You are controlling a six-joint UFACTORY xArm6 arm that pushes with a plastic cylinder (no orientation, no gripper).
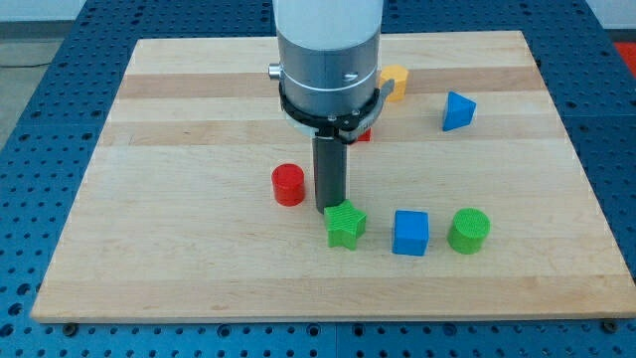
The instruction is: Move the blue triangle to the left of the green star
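Observation:
The blue triangle (458,110) lies at the view's upper right of the wooden board (179,249). The green star (345,225) lies below the board's middle. My tip (329,207) stands just above and slightly left of the green star, touching or nearly touching it. The tip is far to the lower left of the blue triangle. The arm's white and silver body (329,60) rises above the rod.
A red cylinder (288,185) lies left of the tip. A blue cube (410,233) and a green cylinder (468,231) lie right of the star. A yellow block (396,82) and a red block (364,132) are partly hidden behind the arm.

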